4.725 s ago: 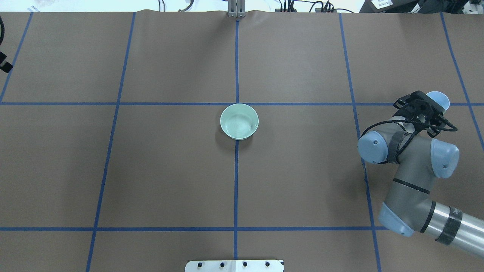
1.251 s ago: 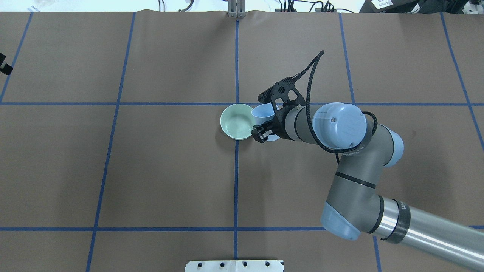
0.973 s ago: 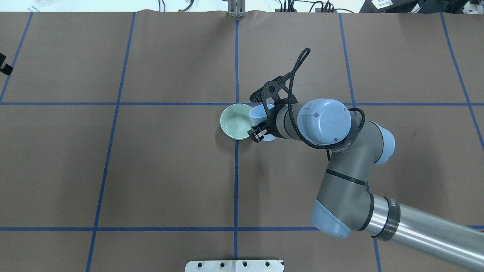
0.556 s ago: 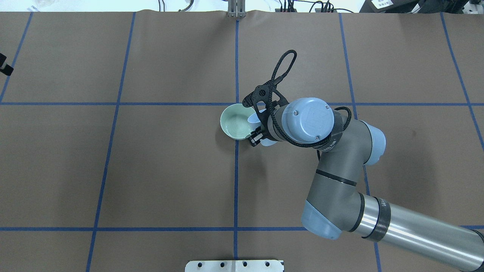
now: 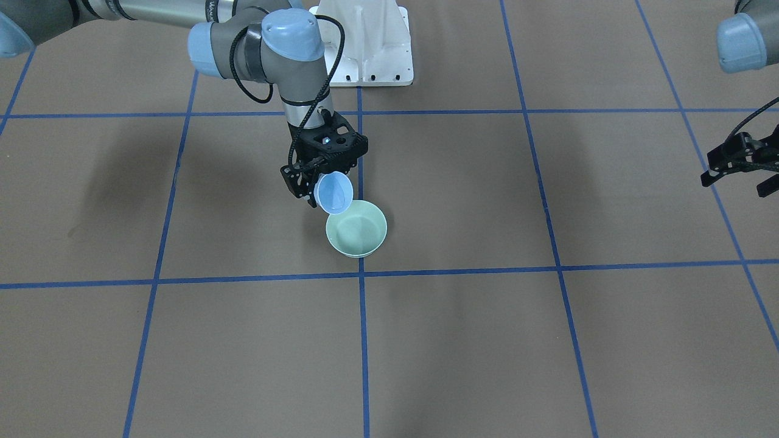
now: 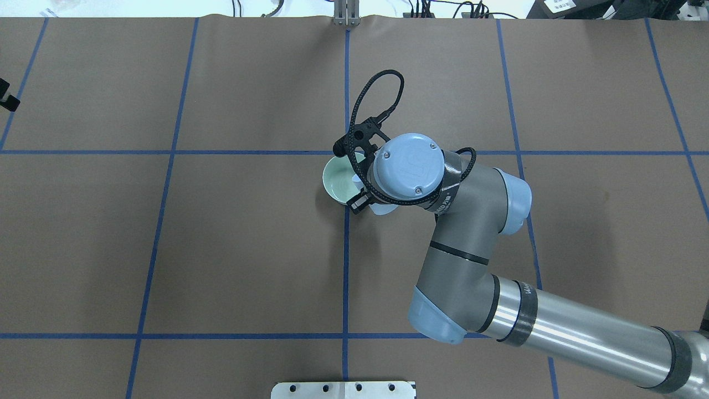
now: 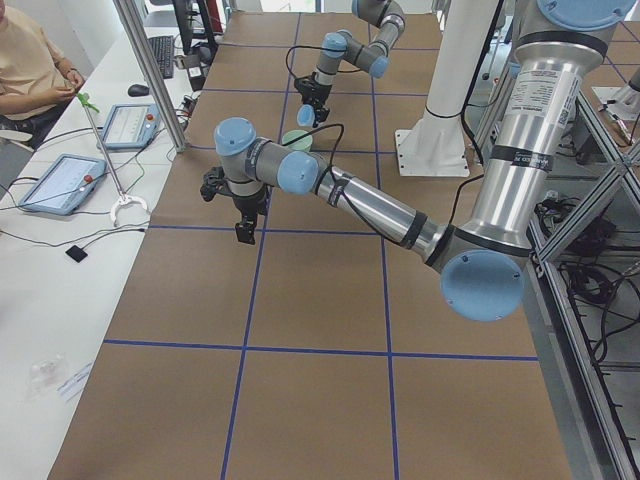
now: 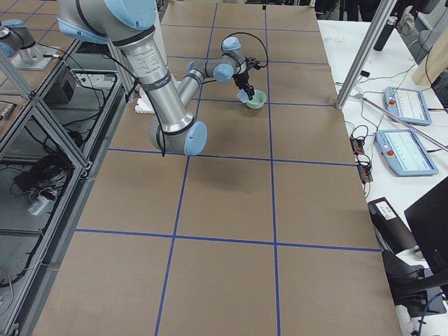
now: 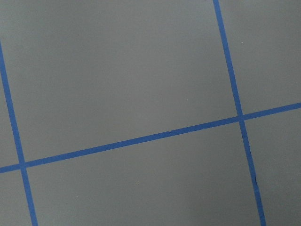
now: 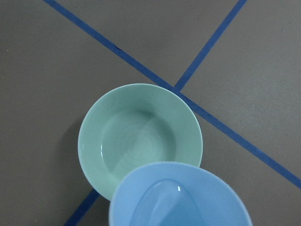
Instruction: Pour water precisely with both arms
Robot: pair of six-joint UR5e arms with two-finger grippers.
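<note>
Centrally, one glossy pale-green round bowl [image 5: 356, 250], one glossy light-blue cup [image 5: 334, 193]; right gripper [image 5: 311, 185] clamping cup, tilted over bowl rim; left gripper [image 5: 734, 180] spread, empty, right edge.

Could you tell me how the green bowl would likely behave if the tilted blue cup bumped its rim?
The green bowl looks wide and low, so it would probably slide rather than tip. It seems rigid and glossy, so likely stiff, perhaps breakable. It looks empty, with no water adding weight.
</note>
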